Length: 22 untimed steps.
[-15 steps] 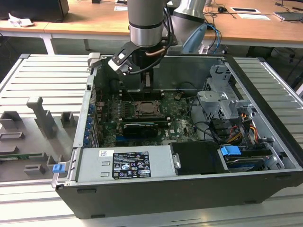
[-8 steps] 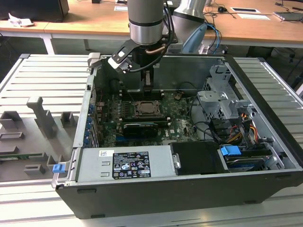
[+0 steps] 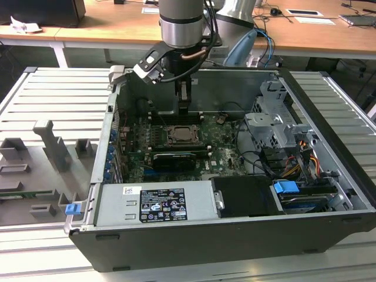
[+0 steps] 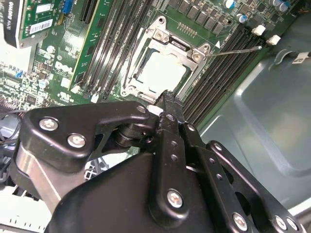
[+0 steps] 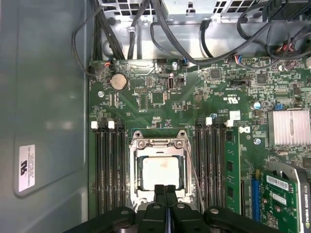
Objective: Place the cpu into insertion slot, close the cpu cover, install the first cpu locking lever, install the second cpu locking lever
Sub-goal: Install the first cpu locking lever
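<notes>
My arm [image 3: 182, 23] points straight down into the computer case [image 3: 329, 117].
My gripper [image 5: 165, 189] is pinched shut just above the cpu [image 5: 160, 172], which lies in the insertion slot [image 5: 139, 180] under the cpu cover [image 5: 158, 145].

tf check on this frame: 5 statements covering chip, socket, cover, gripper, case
1. The chip lies in the socket. True.
2. The gripper is holding the chip. False: its fingers are shut together on nothing, close by the socket.
3. The cover frame lies down around the chip. True.
4. The computer case has its side panel on. False: the case is open and the green board shows.
5. A thin wire lever sticks out from a corner of the socket. True.
</notes>
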{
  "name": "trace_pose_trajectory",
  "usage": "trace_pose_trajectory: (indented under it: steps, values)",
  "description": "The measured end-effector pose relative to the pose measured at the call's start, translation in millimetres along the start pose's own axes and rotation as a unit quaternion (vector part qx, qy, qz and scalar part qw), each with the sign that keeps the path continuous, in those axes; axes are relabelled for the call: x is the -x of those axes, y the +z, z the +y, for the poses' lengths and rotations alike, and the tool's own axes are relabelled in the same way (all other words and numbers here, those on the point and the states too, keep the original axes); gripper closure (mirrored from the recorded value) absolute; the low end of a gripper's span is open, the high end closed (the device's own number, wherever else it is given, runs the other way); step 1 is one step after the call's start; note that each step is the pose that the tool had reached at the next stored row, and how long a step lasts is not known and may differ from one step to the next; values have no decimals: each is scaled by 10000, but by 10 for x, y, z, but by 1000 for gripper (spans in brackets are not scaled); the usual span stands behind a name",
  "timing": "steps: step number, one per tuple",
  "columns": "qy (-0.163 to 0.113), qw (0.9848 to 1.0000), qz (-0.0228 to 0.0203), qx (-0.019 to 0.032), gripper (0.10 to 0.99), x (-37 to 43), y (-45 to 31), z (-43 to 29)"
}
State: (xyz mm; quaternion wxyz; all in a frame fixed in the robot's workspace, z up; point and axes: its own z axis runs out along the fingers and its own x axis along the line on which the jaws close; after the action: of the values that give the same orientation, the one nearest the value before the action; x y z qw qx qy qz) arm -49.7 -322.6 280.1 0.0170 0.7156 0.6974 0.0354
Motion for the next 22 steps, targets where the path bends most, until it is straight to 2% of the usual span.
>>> trace_pose_trajectory:
  steps: [4, 13, 17, 22]
  values:
    - [0, 10000, 0, 0, 980, -1, -67, 5]
    - [-146, 9999, 10, -4, 980, 0, -69, 1]
    - [-330, 9995, 24, -9, 980, 0, -69, 0]
    - [-669, 9977, 48, -18, 980, 0, -69, 1]
